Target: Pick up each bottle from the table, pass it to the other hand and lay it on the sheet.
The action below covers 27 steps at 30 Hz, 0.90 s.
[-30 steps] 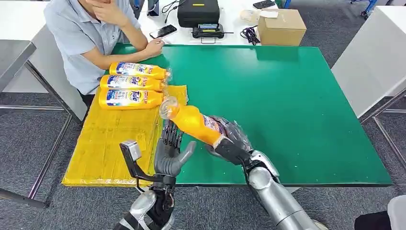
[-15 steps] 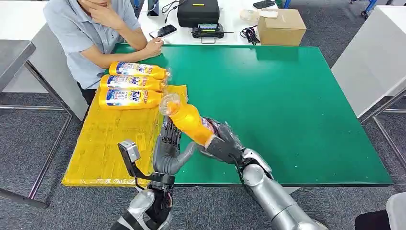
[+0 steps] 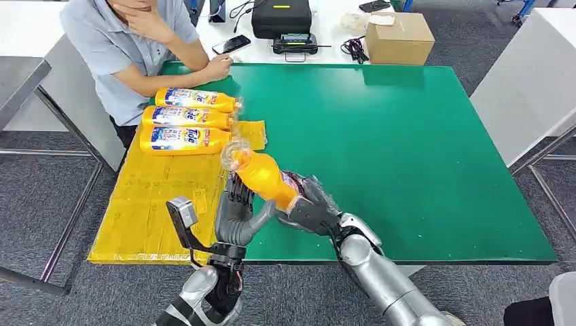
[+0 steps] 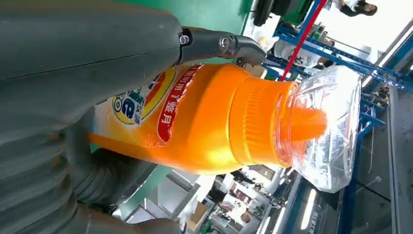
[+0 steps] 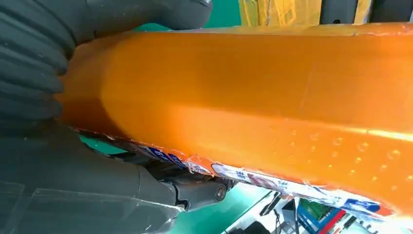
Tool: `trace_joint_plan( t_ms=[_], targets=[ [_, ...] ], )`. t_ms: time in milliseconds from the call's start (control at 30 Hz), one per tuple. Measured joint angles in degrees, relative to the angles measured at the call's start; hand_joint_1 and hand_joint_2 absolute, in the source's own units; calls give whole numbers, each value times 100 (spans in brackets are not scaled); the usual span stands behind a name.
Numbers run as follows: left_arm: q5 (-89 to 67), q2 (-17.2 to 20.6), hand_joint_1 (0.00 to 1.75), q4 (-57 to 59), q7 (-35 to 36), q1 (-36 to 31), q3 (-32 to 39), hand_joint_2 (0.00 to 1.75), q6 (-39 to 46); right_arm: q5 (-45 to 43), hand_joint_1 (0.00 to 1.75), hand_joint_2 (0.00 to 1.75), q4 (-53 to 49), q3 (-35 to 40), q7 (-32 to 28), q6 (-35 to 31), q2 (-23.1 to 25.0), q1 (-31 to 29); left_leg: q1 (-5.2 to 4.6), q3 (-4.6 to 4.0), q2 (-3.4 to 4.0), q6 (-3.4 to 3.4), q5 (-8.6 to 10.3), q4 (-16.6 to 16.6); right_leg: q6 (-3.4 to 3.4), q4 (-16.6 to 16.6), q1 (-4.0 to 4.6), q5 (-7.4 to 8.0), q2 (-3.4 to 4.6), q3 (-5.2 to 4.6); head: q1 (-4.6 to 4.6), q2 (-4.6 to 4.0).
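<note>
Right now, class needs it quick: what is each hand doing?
Left hand: open, fingers up beside the bottle.
Right hand: holding the bottle's base.

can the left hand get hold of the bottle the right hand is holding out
Probably yes. The left hand is open right beside the orange bottle that the right hand grips by its base, and the upper body toward the clear cap is bare.

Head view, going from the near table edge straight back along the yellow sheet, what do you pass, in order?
Left hand → held bottle → three bottles lying on the yellow sheet, nearest, middle, farthest → person's hand → phone.
</note>
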Motion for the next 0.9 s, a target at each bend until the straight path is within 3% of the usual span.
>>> trace_joint_plan(
  t_ms=[900],
  targets=[
    [173, -280, 0, 236, 155, -57, 540, 175, -245, -166, 175, 175, 11, 146, -197, 337, 77, -4, 0, -1, -1, 0, 0, 0, 0, 0, 0, 0, 0, 0, 0, 0]
  ],
)
